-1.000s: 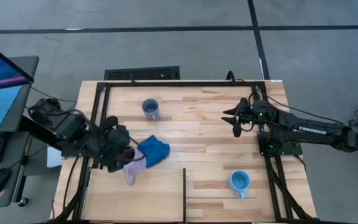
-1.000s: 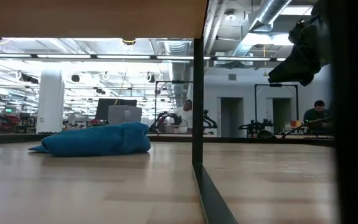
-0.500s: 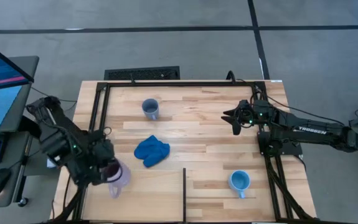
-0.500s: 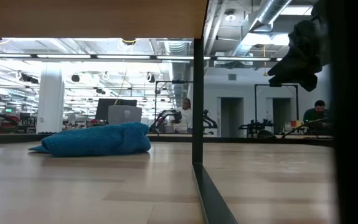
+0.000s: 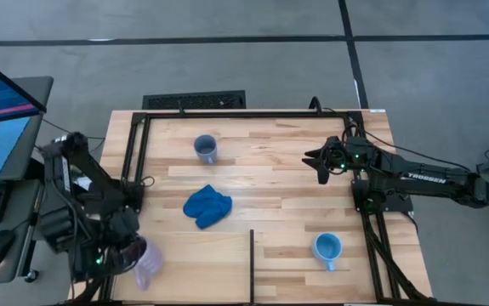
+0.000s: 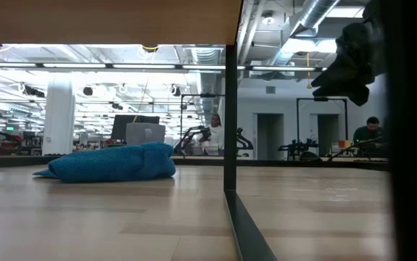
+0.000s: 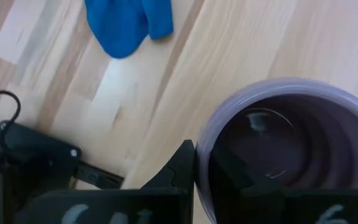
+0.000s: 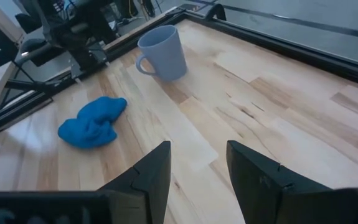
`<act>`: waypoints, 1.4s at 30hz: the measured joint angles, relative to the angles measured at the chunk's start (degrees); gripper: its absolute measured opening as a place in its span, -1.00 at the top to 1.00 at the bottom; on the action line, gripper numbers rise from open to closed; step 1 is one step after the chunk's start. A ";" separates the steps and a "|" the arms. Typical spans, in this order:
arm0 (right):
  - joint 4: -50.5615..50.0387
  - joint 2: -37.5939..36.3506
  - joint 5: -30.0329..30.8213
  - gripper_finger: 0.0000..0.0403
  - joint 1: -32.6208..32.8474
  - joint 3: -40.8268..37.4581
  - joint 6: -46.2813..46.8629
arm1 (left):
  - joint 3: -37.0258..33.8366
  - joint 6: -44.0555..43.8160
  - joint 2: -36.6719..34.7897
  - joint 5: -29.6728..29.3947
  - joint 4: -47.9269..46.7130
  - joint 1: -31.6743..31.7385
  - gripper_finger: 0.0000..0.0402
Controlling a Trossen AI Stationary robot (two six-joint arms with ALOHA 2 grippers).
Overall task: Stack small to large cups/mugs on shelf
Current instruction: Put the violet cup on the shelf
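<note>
The lilac mug (image 5: 146,265) sits clamped in my left hand (image 5: 129,257) at the surface's (image 5: 278,183) near-left corner. The grey-blue mug (image 5: 206,149) stands far back, the light blue mug (image 5: 326,248) near-right. My right hand (image 5: 323,166) hovers spread.

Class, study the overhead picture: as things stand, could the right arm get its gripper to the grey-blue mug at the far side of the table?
Probably yes. The right gripper is open and empty, and only bare tabletop lies between it and the grey-blue mug. The blue cloth sits off to one side.
</note>
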 joint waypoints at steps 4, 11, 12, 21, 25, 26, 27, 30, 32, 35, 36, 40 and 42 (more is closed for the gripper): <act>0.04 0.00 0.01 0.12 0.00 0.00 0.00 | 0.03 -0.60 1.44 1.82 -0.04 -0.36 0.95; 0.04 0.00 0.01 0.13 0.00 0.00 0.06 | 0.20 -1.00 1.96 2.41 0.05 0.32 0.95; 0.04 0.00 0.01 0.12 0.00 0.00 0.30 | 0.20 -1.02 1.97 2.45 0.05 0.32 0.95; 0.04 0.00 0.01 0.12 0.00 0.00 1.55 | 0.20 -2.60 1.99 3.77 0.07 0.34 0.86; 0.04 0.00 0.01 0.13 0.00 0.00 1.55 | 0.20 -2.90 1.99 4.35 0.01 0.34 0.83; 0.04 0.00 0.01 0.12 0.00 0.00 1.55 | 0.20 -2.63 1.99 4.39 -0.02 0.34 0.82; 0.04 0.00 0.01 0.12 0.00 0.00 1.55 | 0.20 -2.40 2.01 4.39 -0.02 0.34 0.82; 0.04 0.00 0.01 0.12 0.00 0.00 1.54 | 0.20 -2.01 2.01 4.37 -0.04 0.34 0.81; 0.04 0.00 0.01 0.12 0.00 0.00 1.55 | 0.20 -1.70 2.03 4.24 -0.04 0.34 0.81; 0.04 0.00 0.01 0.13 0.00 0.00 1.53 | 0.20 -1.63 2.05 4.13 -0.04 0.34 0.80; 0.04 0.00 0.01 0.13 0.00 0.00 1.53 | 0.20 -1.63 2.05 4.10 -0.04 0.34 0.80; 0.04 0.00 0.01 0.12 0.00 0.00 1.53 | 0.66 -1.62 2.12 3.89 0.04 0.34 0.80; 0.04 0.00 0.01 0.12 0.00 0.00 1.55 | 0.81 -1.27 2.14 3.89 0.11 0.34 0.80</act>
